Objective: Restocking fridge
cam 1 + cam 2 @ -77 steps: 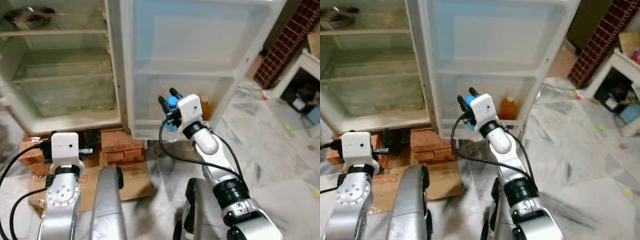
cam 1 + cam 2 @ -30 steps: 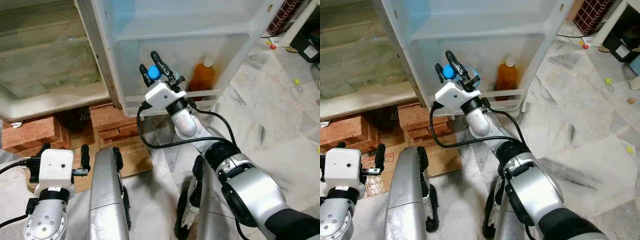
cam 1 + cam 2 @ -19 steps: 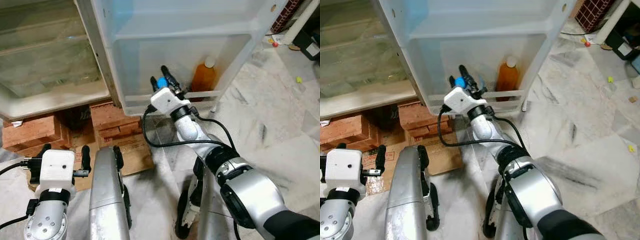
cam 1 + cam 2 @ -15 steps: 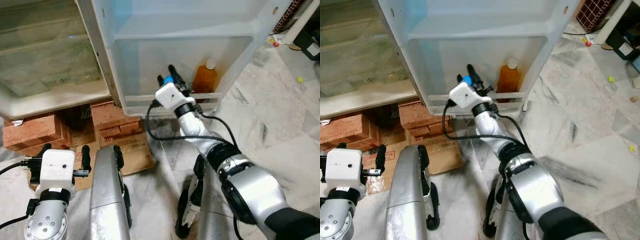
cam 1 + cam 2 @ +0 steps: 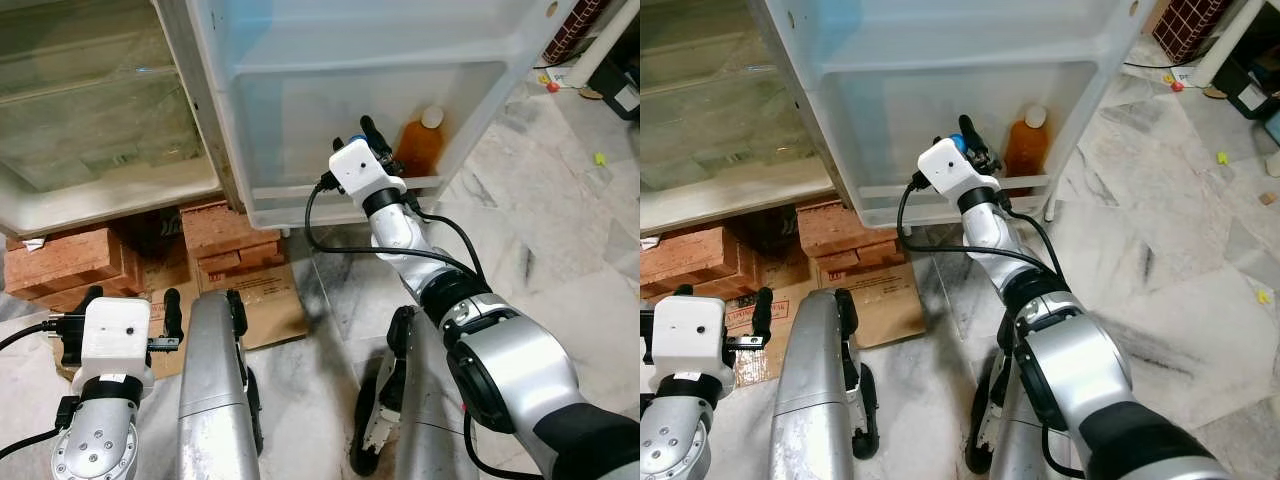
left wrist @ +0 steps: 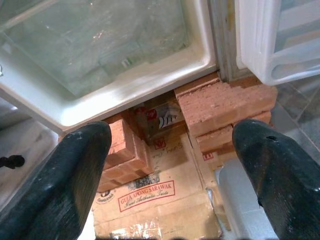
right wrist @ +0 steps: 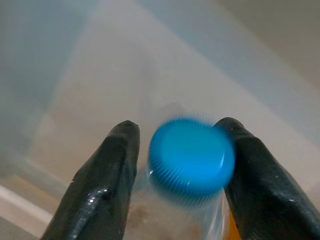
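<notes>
A: Eye views?
B: Right gripper (image 5: pixel 362 138) reaching into door shelf (image 5: pixel 300 190), beside juice (image 5: pixel 418 148).
A: Right wrist?
B: Jaws gripping bottle (image 7: pixel 192 162); not yet released.
A: Left wrist?
B: Left gripper (image 6: pixel 170 165) idling, jaws spread, over bricks (image 6: pixel 220 107).

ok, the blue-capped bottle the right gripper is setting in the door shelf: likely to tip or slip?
The blue-capped bottle is probably clear, smooth plastic, so it may be slippery. The right gripper flanks its cap, so the body could swing. Once down, the door shelf rail and the orange bottle beside it should limit tipping.
</notes>
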You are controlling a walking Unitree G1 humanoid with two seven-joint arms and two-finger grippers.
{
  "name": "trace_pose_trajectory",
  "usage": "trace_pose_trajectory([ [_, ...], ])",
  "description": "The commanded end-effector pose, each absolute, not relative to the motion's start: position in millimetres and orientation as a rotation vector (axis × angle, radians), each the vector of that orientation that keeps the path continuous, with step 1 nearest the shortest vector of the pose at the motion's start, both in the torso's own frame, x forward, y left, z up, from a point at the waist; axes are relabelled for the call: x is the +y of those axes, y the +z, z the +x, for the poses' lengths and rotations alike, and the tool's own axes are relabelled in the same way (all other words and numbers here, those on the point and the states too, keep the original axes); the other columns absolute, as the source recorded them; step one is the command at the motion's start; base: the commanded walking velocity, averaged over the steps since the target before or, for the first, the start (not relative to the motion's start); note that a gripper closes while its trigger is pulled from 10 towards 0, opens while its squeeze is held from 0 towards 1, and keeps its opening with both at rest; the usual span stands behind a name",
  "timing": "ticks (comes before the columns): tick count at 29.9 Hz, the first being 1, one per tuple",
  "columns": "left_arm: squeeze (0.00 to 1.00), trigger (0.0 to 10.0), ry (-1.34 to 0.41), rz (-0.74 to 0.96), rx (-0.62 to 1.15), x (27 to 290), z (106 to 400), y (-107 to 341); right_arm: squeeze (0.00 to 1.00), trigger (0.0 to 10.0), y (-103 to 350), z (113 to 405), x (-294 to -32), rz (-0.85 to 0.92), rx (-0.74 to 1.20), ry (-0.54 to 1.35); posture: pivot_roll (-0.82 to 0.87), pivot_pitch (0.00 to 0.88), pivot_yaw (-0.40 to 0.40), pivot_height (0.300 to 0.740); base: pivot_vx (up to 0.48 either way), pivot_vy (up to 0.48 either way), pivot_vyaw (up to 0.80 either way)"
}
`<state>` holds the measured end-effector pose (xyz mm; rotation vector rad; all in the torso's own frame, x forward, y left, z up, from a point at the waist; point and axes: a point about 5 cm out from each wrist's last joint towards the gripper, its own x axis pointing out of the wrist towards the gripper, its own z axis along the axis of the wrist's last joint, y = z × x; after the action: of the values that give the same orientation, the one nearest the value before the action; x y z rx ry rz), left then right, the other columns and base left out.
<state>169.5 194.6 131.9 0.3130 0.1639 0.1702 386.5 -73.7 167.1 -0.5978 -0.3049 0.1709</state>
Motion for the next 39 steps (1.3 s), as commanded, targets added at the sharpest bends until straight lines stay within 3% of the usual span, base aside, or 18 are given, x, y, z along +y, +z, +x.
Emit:
trace_pose_trajectory([
  [1, 0.00, 10.0, 0.187, 0.322, 0.200, 196.8, 167.3, 124.9, 1.00, 10.0, 153.5, 386.8, -85.6, -0.593, -0.210, 0.147, 0.35, 0.284, -0.051, 0.484, 0.000, 0.000, 0.00],
  [17, 0.00, 10.0, 0.207, 0.321, 0.198, 198.2, 173.9, 121.1, 1.00, 10.0, 166.9, 391.9, -95.9, -0.549, -0.240, 0.130, 0.33, 0.259, -0.060, 0.484, 0.000, 0.000, 0.00],
  [28, 0.00, 10.0, 0.194, 0.228, 0.164, 186.1, 201.9, 112.6, 1.00, 10.0, 152.8, 377.2, -110.0, -0.262, -0.244, 0.234, 0.23, 0.169, -0.080, 0.484, 0.000, 0.000, 0.00],
  [33, 0.00, 10.0, 0.182, 0.214, 0.138, 179.4, 214.6, 108.7, 1.00, 10.0, 135.9, 347.8, -119.6, -0.106, -0.224, 0.272, 0.17, 0.109, -0.092, 0.484, 0.000, 0.000, 0.00],
  [34, 0.00, 10.0, 0.183, 0.214, 0.136, 179.3, 215.9, 107.9, 0.26, 10.0, 135.3, 343.6, -121.0, -0.098, -0.225, 0.272, 0.16, 0.096, -0.094, 0.484, 0.000, 0.000, 0.00],
  [35, 0.00, 10.0, 0.185, 0.212, 0.135, 179.1, 217.2, 107.1, 0.26, 10.0, 135.0, 341.5, -122.0, -0.094, -0.227, 0.272, 0.16, 0.091, -0.094, 0.484, 0.000, 0.000, 0.00],
  [36, 0.00, 10.0, 0.186, 0.205, 0.134, 179.1, 218.6, 106.3, 0.00, 10.0, 134.5, 335.3, -122.3, -0.083, -0.228, 0.281, 0.14, 0.074, -0.094, 0.484, 0.000, 0.000, 0.00],
  [39, 0.00, 10.0, 0.186, 0.179, 0.127, 178.1, 224.7, 103.3, 0.00, 10.0, 134.2, 315.5, -125.2, -0.034, -0.231, 0.298, 0.12, 0.038, -0.094, 0.484, 0.000, 0.000, 0.00],
])
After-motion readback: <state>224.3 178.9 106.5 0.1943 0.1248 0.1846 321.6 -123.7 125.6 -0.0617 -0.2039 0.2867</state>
